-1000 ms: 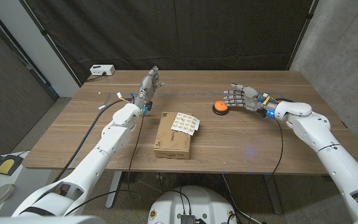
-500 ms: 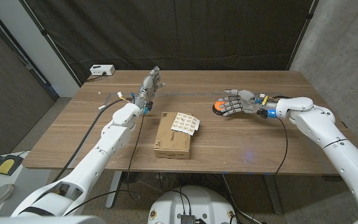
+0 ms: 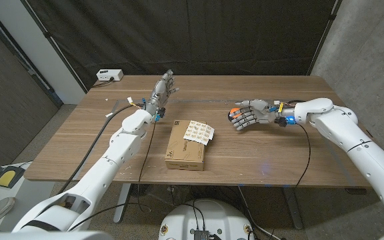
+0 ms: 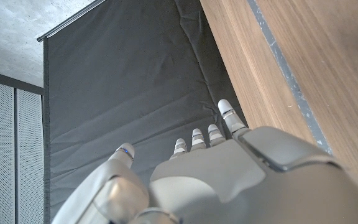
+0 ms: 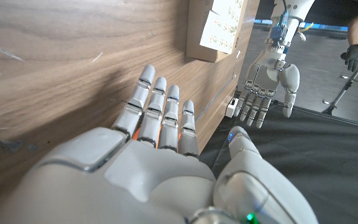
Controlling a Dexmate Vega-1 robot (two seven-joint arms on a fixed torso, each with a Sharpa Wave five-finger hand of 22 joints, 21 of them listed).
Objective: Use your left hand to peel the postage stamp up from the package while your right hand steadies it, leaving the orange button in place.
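Zero progress: stamp sheet lay unpeeled on package, table centre.
Left hand: raised behind package, fingers apart, held nothing.
Right hand: half open over orange button, right of package.
Remaining: steady package, peel.

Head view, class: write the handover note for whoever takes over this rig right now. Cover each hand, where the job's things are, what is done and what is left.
Left hand: open, raised above the table behind the package, holding nothing.
Right hand: half open, over the orange button, which peeks out at its fingertips; contact cannot be told.
Package: cardboard box at mid-table, between the arms, neither hand on it.
Postage stamp: sheet lying on the package's top, overhanging its far right corner.
Done: nothing yet.
Left: bring the right hand to the package to steady it, peel the stamp up with the left hand, and leave the button in place.
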